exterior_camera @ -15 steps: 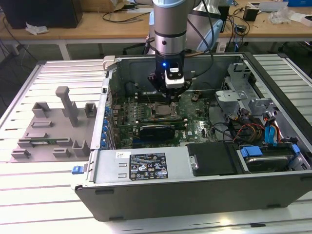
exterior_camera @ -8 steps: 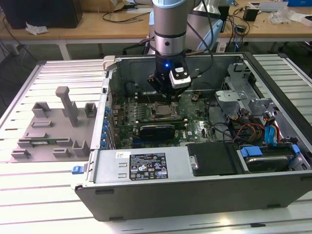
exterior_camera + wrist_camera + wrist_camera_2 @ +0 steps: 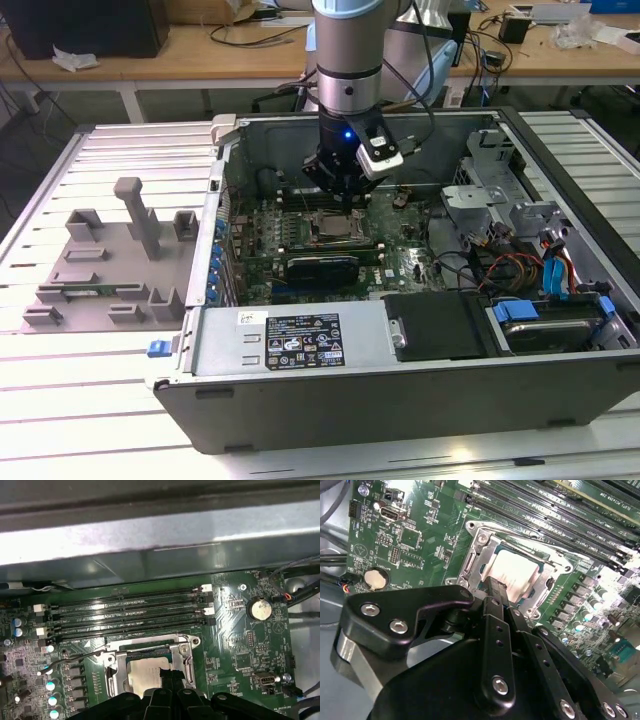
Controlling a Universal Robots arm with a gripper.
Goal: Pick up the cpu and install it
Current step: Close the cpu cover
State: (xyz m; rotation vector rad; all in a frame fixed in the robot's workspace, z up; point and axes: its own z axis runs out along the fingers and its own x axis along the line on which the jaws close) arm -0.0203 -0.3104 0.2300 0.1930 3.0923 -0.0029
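Pincer [image 3: 345,203] hangs straight down inside the grey case [image 3: 300,385], right over the socket [image 3: 479,539]. It's together, with nothing held. The cpu [image 3: 517,572] lies flat inside the socket frame, directly under the pincer's tip; touching or just shy, can't say. Square chip, so no real long axis. Memory slots [image 3: 125,611] run just beside the socket, the coin battery [image 3: 260,609] sits well apart, and the frame's metal edges crowd the chip.
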